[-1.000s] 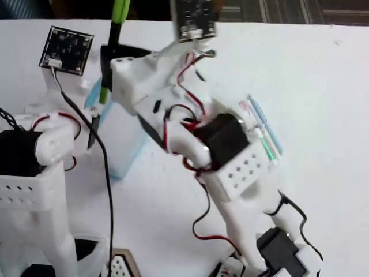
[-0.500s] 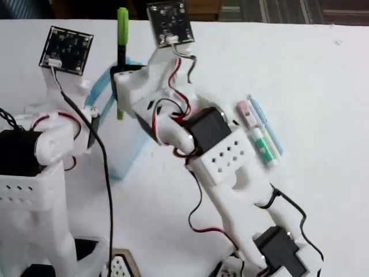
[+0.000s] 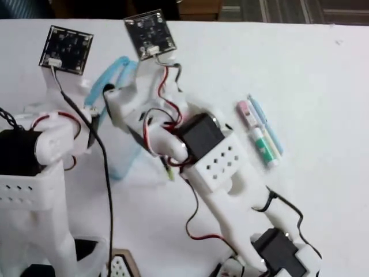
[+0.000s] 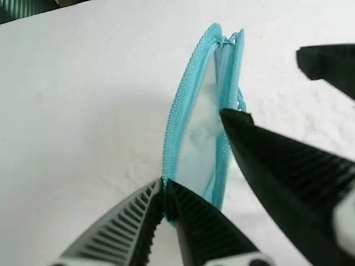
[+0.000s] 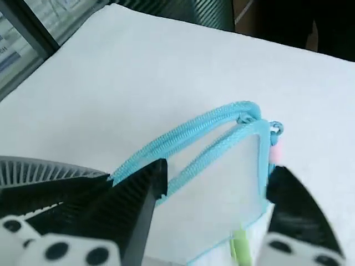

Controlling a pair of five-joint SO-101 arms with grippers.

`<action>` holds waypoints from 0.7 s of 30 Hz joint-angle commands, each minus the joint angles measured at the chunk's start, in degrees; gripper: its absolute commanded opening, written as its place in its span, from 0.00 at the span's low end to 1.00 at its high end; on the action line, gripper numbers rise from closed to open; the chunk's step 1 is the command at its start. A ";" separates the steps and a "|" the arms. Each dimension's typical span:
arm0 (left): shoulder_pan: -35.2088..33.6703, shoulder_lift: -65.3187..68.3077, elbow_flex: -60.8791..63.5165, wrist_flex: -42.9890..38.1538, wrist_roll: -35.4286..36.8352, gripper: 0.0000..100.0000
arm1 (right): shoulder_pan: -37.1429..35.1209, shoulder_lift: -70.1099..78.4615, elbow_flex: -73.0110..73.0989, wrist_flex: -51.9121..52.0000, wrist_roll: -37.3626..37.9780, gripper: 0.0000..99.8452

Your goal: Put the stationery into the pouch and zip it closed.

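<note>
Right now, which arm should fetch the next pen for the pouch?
Right. The right pincer is open and free at the pouch, and the loose pens lie on its side. The left pincer is clamped on the pouch's rim, holding it up.

Log, room only: you have a white, faintly textured surface spanning the high view. Past its far edge there is a brown wooden piece near centre, grey slatted strips to the right, and a blue-grey ribbed patch far left. The light is even, with soft shadows.
</note>
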 commanded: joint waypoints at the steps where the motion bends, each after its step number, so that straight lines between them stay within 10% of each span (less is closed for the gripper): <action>1: 0.04 3.30 0.88 0.35 0.00 0.02 | -0.13 -4.44 -0.62 0.22 0.70 0.32; 13: -0.04 3.30 0.88 -0.44 0.00 0.02 | 14.64 -13.32 -0.09 1.71 0.70 0.32; 21: 0.13 3.30 0.88 -0.44 -0.09 0.02 | 21.14 6.37 8.62 5.14 0.18 0.31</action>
